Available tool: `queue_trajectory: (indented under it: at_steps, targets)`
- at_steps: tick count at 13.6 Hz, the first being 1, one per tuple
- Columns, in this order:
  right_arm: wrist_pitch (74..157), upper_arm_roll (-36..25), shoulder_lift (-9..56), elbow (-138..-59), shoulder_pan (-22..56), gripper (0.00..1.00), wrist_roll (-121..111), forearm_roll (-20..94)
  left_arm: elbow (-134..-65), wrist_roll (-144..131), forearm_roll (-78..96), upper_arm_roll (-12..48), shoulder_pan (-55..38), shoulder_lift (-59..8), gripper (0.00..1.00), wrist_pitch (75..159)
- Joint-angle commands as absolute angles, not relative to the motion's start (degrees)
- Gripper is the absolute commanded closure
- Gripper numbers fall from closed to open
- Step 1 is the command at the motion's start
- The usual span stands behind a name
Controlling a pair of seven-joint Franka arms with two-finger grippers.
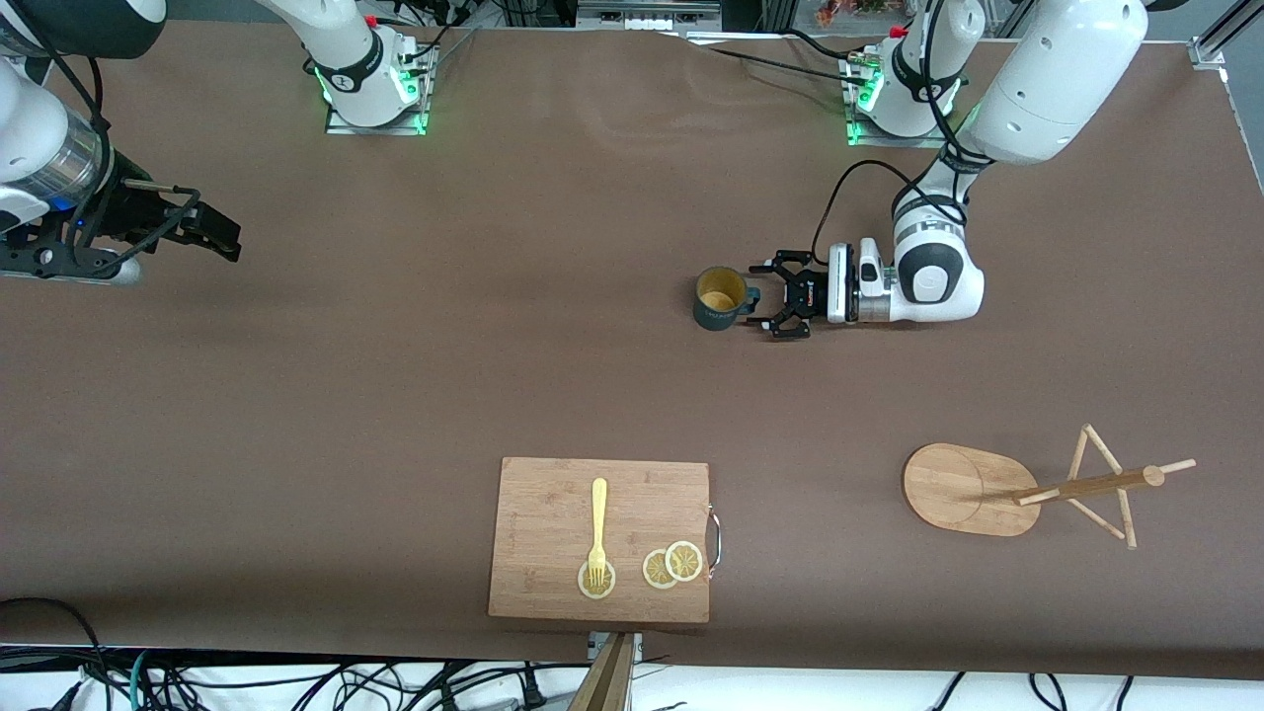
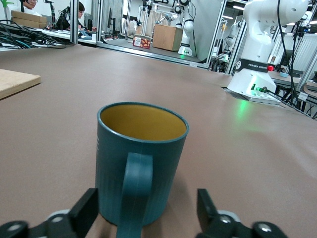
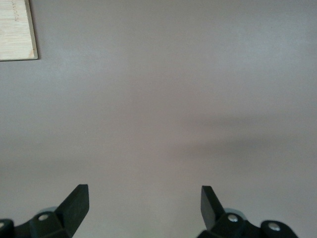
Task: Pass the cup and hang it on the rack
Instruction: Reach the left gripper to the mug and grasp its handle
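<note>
cup (image 1: 718, 297) rigid, glazed, prob slippery; grab by handle | L gripper (image 1: 768, 307) open astride handle | R gripper (image 1: 212, 233) open, waiting

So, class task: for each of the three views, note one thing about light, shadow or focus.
Front view: even overhead light; green glow at both arm bases; the cup by the left claw casts only a faint shadow. Left wrist view: the cup is sharp, with a green reflection on the table near the base. Right wrist view: soft dark shadow bands on the bare table above the open right claw.
</note>
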State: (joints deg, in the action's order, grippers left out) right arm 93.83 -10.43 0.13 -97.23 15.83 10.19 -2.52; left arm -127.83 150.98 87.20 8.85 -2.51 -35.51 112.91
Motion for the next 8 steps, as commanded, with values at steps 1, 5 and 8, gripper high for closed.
queue_trajectory:
  at_steps: [1,5,8]
  targets:
    - [92.5,-10.4,0.5,-95.8,15.6,0.0,10.7,-2.5,-127.4,155.4,90.2,9.0,-2.1,-38.0,0.87,110.6]
    - [92.4,-10.4,0.5,-95.8,15.6,0.0,10.6,-2.5,-127.0,155.4,90.9,9.0,-1.5,-38.8,1.0,109.2]
    - [92.4,-10.4,0.5,-95.8,15.6,0.0,10.6,-2.5,-126.6,153.3,91.5,9.0,-0.5,-38.7,1.0,108.5]
